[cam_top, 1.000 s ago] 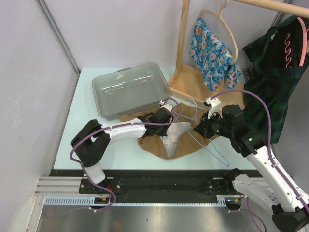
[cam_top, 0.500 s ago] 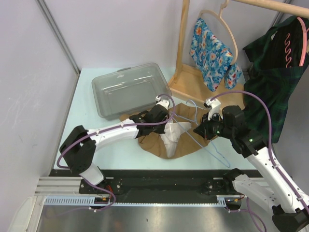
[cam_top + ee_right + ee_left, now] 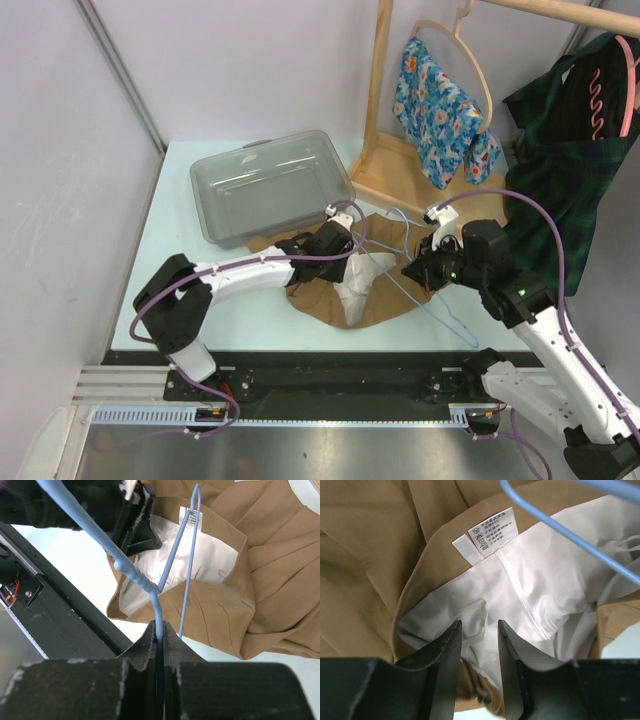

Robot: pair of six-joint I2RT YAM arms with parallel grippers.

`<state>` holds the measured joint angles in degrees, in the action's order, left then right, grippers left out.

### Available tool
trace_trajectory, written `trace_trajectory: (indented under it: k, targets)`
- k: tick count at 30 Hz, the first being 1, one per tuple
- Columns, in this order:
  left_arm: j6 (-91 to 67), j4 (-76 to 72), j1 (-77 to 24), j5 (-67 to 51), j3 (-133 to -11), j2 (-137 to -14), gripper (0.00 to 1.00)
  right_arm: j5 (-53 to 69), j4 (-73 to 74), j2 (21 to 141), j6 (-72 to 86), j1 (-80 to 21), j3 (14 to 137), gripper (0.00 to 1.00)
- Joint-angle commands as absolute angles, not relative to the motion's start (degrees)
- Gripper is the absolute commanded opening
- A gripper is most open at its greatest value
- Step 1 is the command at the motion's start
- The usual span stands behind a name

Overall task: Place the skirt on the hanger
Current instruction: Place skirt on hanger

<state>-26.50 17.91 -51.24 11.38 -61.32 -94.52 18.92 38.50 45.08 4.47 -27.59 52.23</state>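
Note:
The tan skirt lies crumpled on the table with its white lining turned up and its care label showing. My left gripper hovers over the waist opening, open, and white lining shows between and beyond its fingers. The blue wire hanger slants across the skirt. My right gripper is shut on the hanger at its neck just below the twist, right gripper. One hanger arm crosses above the lining.
A grey plastic bin stands behind the skirt. At the back right is a wooden rack with a floral garment on a wooden hanger and a dark plaid garment. The black front rail borders the table.
My left gripper has opened from shut and let go of the skirt's cloth, its arm shifting slightly. The right gripper and the hanger have stayed put.

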Motion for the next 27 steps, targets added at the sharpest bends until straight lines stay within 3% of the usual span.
trace_trajectory:
  k: [1, 15, 18, 24, 27]
  targets:
    - [-26.6, 15.7, -51.2, 10.7, -63.1, -96.8, 0.38, 19.6, 37.5, 43.9, 4.3, -27.4, 54.9, 0.0]
    - [-26.0, 15.3, -51.2, 10.7, -65.5, -99.6, 0.3, 19.2, 37.7, 43.9, 4.7, -27.4, 54.8, 0.0]
    - [-26.0, 15.2, -51.2, 10.2, -65.6, -100.0, 0.24, 19.0, 37.9, 43.6, 4.8, -27.5, 54.9, 0.0]
    - [-25.8, 15.7, -51.2, 10.4, -65.2, -99.8, 0.01, 18.9, 37.9, 43.3, 4.8, -27.4, 54.8, 0.0]
    - [-25.8, 16.4, -51.2, 11.1, -65.4, -98.3, 0.0, 18.8, 38.2, 43.1, 4.5, -27.4, 54.9, 0.0]
